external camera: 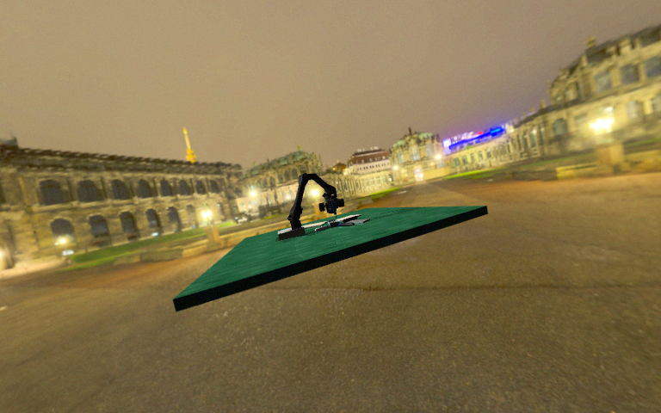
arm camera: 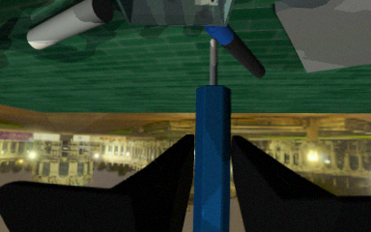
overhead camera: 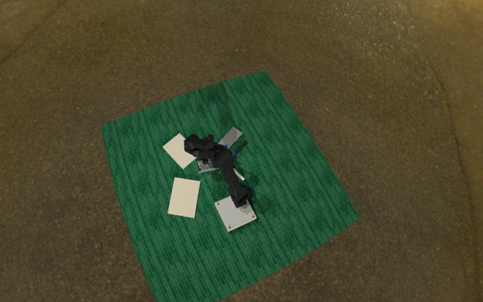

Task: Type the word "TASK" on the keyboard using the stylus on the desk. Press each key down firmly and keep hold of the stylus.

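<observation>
The stylus (arm camera: 212, 159), blue with a thin metal tip, is clamped between the two black fingers of my gripper (arm camera: 213, 140) (external camera: 335, 212), its tip pointing up the wrist view. The gripper is shut on it. The small grey keyboard (overhead camera: 206, 166) (arm camera: 169, 14) lies under the arm in the top view, partly hidden by it. Only its near side and a bit of one key show at the top of the wrist view. The stylus tip appears just beyond the keyboard's edge there; its height and any contact cannot be told.
A white cylinder with a dark end (arm camera: 68, 24) (overhead camera: 240, 174) and a black pen with a blue end (arm camera: 245, 55) (overhead camera: 241, 147) lie beside the keyboard. A grey flat piece (overhead camera: 232, 136) (arm camera: 333, 41) lies beyond. Two cream sheets (overhead camera: 183, 197) (overhead camera: 178, 149) lie on the green table (overhead camera: 302, 213). The arm stands on a white plate (overhead camera: 231, 215).
</observation>
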`<state>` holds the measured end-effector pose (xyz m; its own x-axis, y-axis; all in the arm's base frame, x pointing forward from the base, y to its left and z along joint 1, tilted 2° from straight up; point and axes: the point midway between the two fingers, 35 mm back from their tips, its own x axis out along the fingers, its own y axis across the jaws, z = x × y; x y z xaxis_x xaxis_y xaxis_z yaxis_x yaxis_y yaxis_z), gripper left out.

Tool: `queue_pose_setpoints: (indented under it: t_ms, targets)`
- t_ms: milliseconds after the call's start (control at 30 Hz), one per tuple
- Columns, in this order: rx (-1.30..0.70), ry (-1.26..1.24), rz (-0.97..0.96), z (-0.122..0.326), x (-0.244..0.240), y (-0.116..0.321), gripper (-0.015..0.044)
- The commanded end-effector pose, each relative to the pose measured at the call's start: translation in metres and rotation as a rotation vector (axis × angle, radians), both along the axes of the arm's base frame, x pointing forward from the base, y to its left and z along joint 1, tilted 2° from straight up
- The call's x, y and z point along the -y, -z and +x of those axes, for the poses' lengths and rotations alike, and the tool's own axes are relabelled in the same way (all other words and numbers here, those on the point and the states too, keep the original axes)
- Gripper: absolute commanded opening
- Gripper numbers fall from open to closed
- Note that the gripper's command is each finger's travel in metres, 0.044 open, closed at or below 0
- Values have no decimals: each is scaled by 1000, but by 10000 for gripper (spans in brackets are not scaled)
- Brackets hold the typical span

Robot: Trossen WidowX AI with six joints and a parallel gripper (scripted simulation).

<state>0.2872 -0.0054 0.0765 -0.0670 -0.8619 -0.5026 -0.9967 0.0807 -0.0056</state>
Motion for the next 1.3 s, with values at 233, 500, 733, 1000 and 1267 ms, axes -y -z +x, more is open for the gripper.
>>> queue_pose_setpoints:
  t_ms: [233, 500, 733, 1000, 1267]
  targets:
    - [-6, -327, 2, -3, -45, -12, 0]
    - [-8, -463, -6, -7, -64, -17, 0]
    - [-8, -463, -6, -6, -64, -13, 0]
    - [-8, -463, -6, -7, -64, -2, 0]
    - [-8, -463, -6, -7, -64, 17, 0]
